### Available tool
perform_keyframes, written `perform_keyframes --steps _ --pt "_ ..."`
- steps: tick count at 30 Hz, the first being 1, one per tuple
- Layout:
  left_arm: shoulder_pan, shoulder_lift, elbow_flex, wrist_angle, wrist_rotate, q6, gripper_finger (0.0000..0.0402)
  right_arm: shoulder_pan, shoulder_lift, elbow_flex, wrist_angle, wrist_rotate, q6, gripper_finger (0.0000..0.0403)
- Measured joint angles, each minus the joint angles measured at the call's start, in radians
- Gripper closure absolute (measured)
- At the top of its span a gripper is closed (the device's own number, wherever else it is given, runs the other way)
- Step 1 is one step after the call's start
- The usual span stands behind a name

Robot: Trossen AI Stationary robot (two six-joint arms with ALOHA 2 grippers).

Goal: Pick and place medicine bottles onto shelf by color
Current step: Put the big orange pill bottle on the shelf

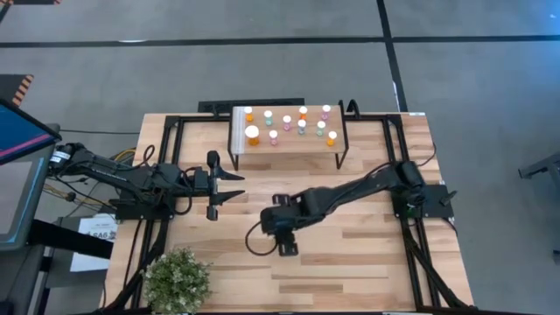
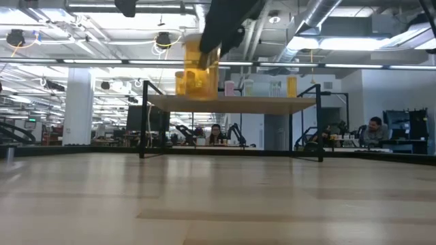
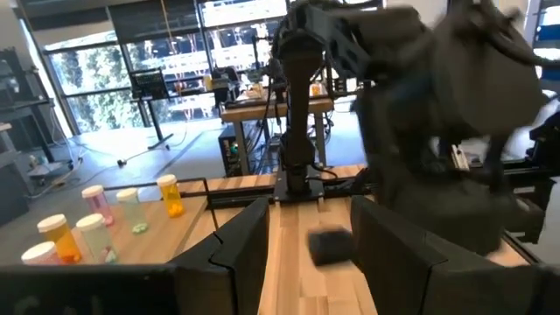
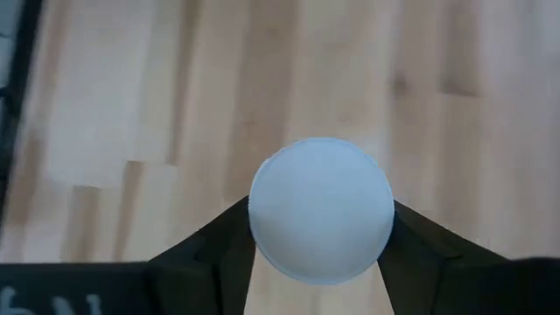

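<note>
The right claw [image 4: 320, 241] is clamped on a large orange bottle [image 2: 200, 68] lifted clear of the table [image 1: 367, 262], well short of the shelf [image 1: 289, 149]; a loose pinch below its white cap [image 4: 320, 210] could drop it, while the left claw [image 1: 229, 185] waits, fingers apart, beside the shelf.

The light wooden bench [image 1: 350, 262] fills the frame's centre. At its upper middle stands the shelf [image 1: 289, 150], carrying 10 medicine bottles [image 1: 252, 135]. A potted plant [image 1: 177, 278] sits lower left.
</note>
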State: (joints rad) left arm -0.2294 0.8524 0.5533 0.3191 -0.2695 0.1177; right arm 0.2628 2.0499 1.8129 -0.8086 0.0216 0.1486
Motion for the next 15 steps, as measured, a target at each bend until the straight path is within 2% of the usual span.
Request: perform_keyframes --steps 7,15 --pt "0.000 0.000 0.000 0.000 0.000 -0.002 0.0248 -0.033 -0.105 0.000 -0.099 0.127 -0.013 0.0187" --pt "0.000 0.000 0.000 -0.001 0.000 -0.009 0.0248 -0.096 -0.211 0.000 -0.179 0.141 -0.037 0.0187"
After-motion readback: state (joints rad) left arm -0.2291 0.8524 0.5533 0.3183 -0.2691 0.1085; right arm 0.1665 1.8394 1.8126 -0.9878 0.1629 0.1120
